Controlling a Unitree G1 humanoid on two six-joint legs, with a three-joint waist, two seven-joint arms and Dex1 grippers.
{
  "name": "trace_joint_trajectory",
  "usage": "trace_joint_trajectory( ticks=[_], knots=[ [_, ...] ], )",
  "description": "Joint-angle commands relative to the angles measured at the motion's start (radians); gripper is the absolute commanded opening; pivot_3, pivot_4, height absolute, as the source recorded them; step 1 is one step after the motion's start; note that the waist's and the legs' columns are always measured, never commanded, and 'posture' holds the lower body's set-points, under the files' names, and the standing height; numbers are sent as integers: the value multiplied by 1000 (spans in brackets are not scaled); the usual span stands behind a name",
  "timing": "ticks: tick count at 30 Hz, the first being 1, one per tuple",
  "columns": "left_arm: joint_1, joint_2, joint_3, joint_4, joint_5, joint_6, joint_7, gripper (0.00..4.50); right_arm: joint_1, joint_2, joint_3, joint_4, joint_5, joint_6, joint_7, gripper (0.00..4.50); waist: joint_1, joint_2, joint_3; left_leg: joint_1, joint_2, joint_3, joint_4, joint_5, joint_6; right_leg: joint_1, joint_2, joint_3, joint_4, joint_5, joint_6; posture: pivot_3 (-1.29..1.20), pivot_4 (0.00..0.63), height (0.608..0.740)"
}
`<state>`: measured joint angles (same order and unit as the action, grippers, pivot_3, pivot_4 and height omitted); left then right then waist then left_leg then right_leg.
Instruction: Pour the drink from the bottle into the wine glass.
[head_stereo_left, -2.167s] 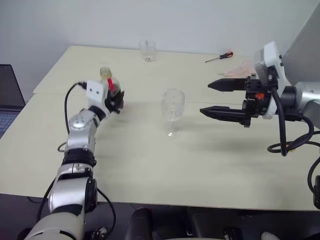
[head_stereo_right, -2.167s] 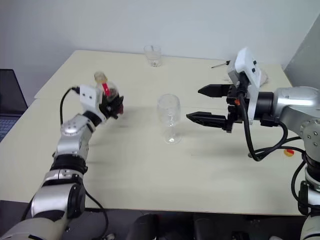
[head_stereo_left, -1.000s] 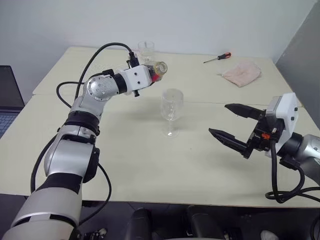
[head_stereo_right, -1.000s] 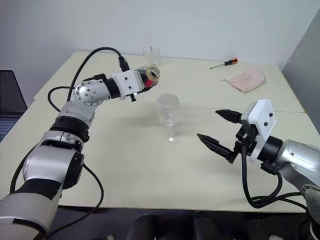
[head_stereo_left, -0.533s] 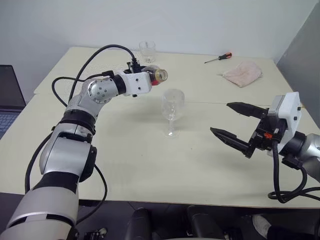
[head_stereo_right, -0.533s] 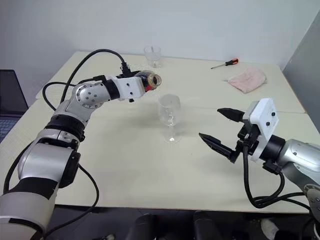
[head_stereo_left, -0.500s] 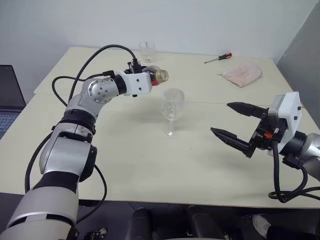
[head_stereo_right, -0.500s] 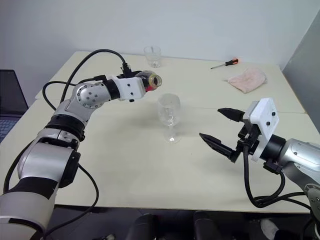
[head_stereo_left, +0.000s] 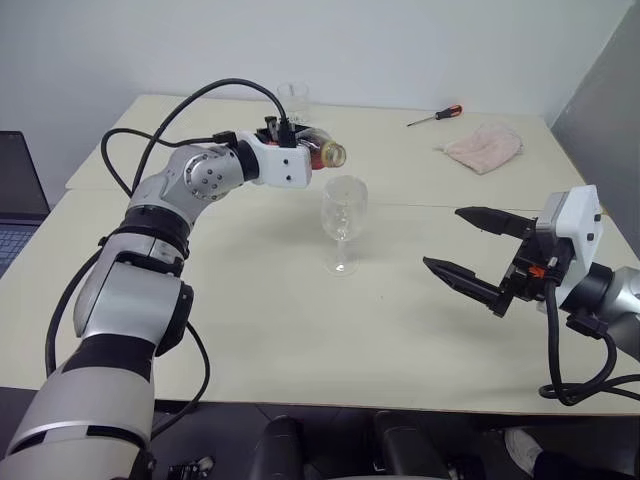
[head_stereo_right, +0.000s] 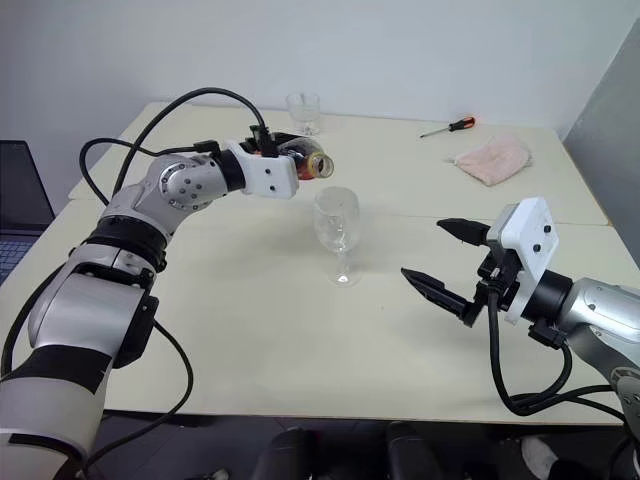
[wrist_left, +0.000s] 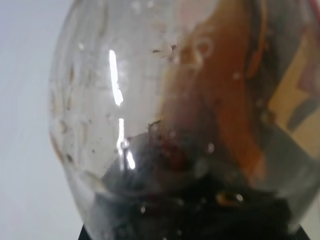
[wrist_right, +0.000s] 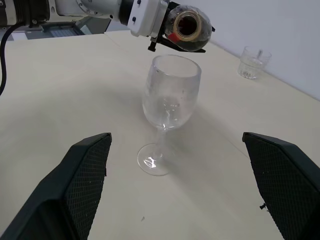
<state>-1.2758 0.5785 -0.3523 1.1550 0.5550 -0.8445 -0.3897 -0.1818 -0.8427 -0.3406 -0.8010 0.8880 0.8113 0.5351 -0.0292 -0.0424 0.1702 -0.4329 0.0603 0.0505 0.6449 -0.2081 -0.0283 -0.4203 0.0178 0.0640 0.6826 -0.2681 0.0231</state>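
The left gripper was clamped on the bottle, tipped with its mouth just above the wine glass. The right gripper, fingers wide apart, hung empty, the glass well off beyond its tips.

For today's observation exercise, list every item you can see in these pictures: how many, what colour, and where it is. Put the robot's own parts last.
table: one, cream, under everything.
wine glass: one, clear, upright mid-table.
bottle: one, clear with red label, tipped on its side above and behind the wine glass rim, uncapped mouth towards it.
drink: dark brown, inside the bottle.
tumbler: one, clear, far edge.
screwdriver: one, red handle, far right.
cloth: one, pink, right of the screwdriver.
laptop: one, dark, far left.
left gripper: black fingers, shut on the bottle.
right gripper: black, open, right of the glass.
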Motion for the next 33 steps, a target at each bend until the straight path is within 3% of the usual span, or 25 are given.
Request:
trace_joint_trajectory(
  ticks=[1, 33],
  knots=[
    [-50, 23, -8, -13, 18, -29, 49, 1426, -1, -11, -30, -21, 12, -24, -5, 4500, 0, 0, 0, 0, 0, 0, 0, 0, 0, 0, 0, 0, 0, 0, 0, 0, 150, 740],
    [-102, 67, -95, 13, 157, -82, 205, 1422, -4, -20, -17, -9, 2, -35, 1, 4500, 0, 0, 0, 0, 0, 0, 1, 0, 0, 0, 0, 0, 1, 1, -1, 0, 150, 740]
  ],
)
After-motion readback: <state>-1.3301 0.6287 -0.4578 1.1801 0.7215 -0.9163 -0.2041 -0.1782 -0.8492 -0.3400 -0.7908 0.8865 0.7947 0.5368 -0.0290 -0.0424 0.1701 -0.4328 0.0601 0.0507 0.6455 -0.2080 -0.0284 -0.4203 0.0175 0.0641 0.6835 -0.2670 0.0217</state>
